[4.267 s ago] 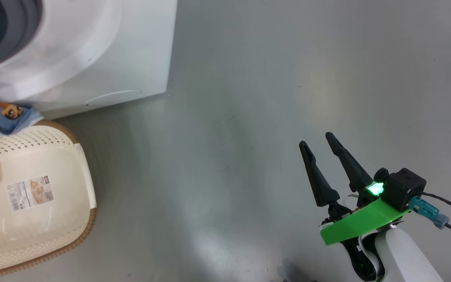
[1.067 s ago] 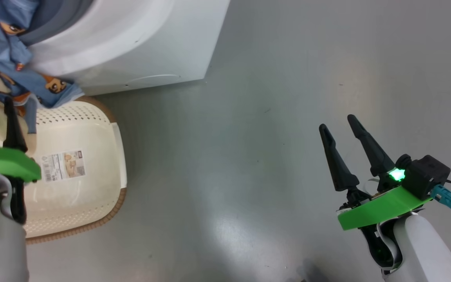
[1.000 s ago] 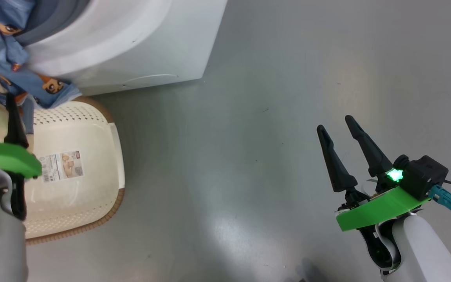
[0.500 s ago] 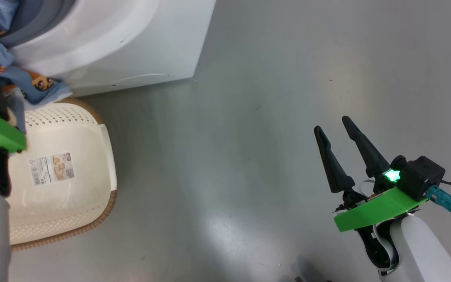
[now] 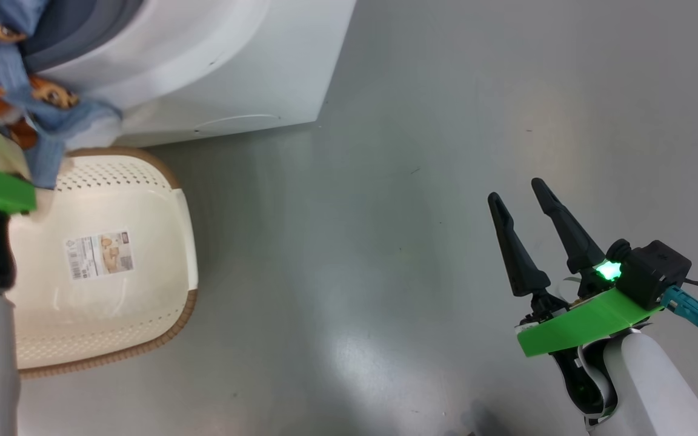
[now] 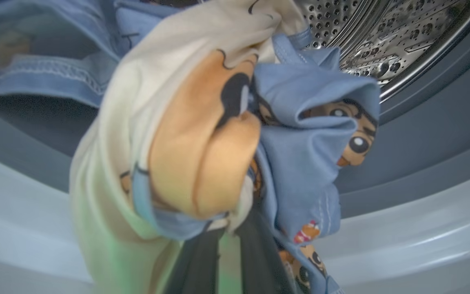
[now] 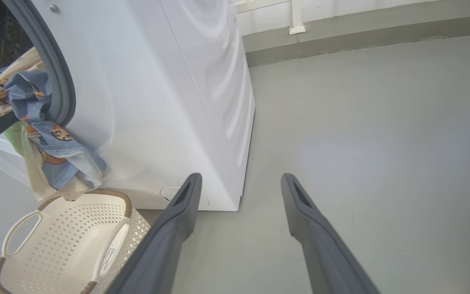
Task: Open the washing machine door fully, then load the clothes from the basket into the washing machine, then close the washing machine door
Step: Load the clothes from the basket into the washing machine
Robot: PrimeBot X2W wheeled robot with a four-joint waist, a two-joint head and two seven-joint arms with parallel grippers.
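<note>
At washing machine (image 7: 157, 102) mouth, left gripper (image 6: 227, 245) clamped on clothes (image 6: 202, 155); right gripper (image 5: 515, 191) apart, idle. Risk: tail drooping over lip toward basket (image 7: 96, 196) may slip out on release.

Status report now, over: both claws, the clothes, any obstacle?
Left claw shut on light-blue bear-print clothes at steel drum of white washing machine. Right claw open, empty. Part hangs out over grey gasket, above cream plastic basket.

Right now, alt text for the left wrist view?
The left hand, shut on a bunched wad of the clothes, cream and light blue with bears, holds it before the grey gasket. The steel drum shows at upper right.
</note>
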